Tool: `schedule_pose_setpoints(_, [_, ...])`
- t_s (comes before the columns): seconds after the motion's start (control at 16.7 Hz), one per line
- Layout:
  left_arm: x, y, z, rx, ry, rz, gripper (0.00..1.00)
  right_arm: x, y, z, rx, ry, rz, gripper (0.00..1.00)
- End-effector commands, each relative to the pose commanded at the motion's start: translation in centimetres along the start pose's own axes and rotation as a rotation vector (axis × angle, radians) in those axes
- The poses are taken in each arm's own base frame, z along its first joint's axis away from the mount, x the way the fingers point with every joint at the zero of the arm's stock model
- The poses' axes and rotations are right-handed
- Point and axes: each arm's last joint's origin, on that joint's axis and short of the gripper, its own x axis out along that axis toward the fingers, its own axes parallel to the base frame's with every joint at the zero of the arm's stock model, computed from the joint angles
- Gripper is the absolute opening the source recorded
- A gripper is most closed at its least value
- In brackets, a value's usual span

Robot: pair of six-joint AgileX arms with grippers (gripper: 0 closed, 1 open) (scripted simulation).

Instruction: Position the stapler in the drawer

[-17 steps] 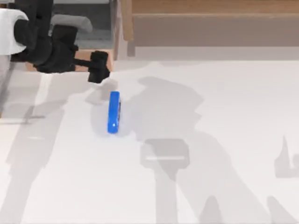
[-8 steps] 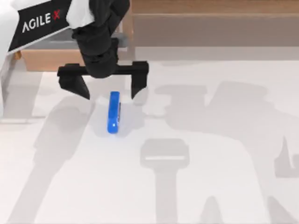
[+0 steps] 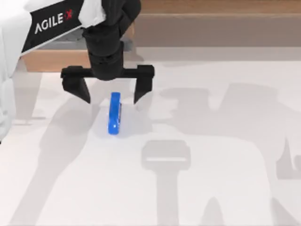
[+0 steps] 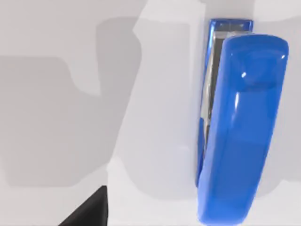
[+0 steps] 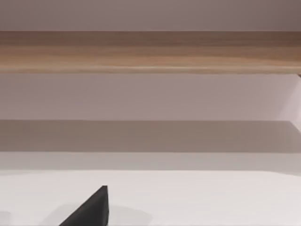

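The stapler (image 3: 114,113) is a bright-blue bar lying flat on the white table, long axis running away from the near edge. My left gripper (image 3: 112,100) hangs open and wide over its far end, one black finger on each side and neither touching it. The left wrist view shows the stapler (image 4: 240,127) close up, blue top over a metal strip, with one black fingertip (image 4: 89,212) off to its side. The drawer's tan front panel (image 3: 51,60) lies at the far left, behind the left arm, which hides most of its grey inside. My right arm is parked.
A long brown wooden shelf unit (image 3: 211,23) runs along the far edge, and the right wrist view faces that shelf unit (image 5: 150,52). A black corner of my right gripper (image 5: 91,212) sits low in that view. Arm shadows cross the white tabletop (image 3: 225,155).
My left arm swung from the drawer front towards the stapler, turned its gripper and spread it wide. Over the last half second it crept slightly closer over the stapler's far end.
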Motion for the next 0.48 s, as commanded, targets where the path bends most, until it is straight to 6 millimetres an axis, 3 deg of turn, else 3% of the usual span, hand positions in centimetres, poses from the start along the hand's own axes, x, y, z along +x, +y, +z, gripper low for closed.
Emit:
schedule_pose_setpoints(0.18, [0.6, 0.1, 0.0, -0.001, 0.004, 0.001, 1.00, 0.0, 0.0, 0.0, 0.000, 0.000, 0.000, 1.00])
schedule_pose_setpoints(0.48, [5.2, 0.0, 0.2, 0.000, -0.014, -0.006, 1.00, 0.0, 0.0, 0.0, 0.000, 0.000, 0.000, 1.00])
